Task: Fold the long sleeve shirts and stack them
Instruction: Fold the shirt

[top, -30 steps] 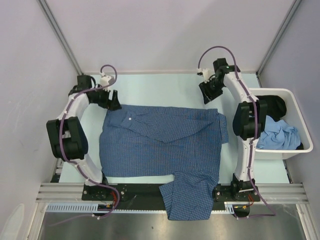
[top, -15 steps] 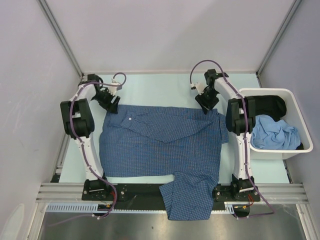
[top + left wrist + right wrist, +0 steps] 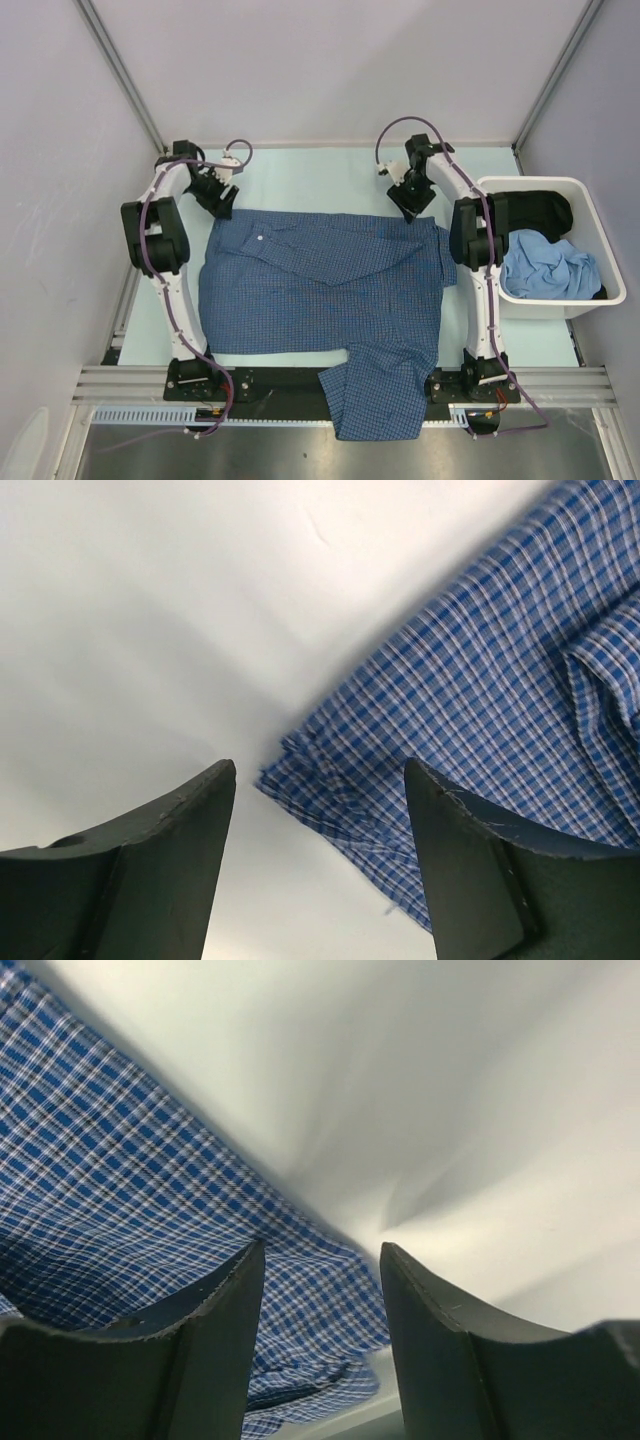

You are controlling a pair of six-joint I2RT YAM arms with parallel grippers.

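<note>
A dark-blue, white-checked long sleeve shirt (image 3: 320,290) lies spread flat on the table, one sleeve hanging over the near edge (image 3: 375,400). My left gripper (image 3: 222,203) is open just above the shirt's far left corner; in the left wrist view that corner (image 3: 320,790) lies between the two fingers (image 3: 321,767). My right gripper (image 3: 412,210) is open over the shirt's far right corner; in the right wrist view the checked cloth (image 3: 320,1290) lies between the fingers (image 3: 322,1250). Neither gripper holds cloth.
A white bin (image 3: 585,300) stands at the right edge, holding a light-blue garment (image 3: 545,268) and a dark one (image 3: 545,210). Grey walls close in the back and sides. The table's near rail (image 3: 130,385) runs along the front.
Both arms have swung inward and down toward the shirt's far corners. Both grippers moved lower. The shirt has not moved.
</note>
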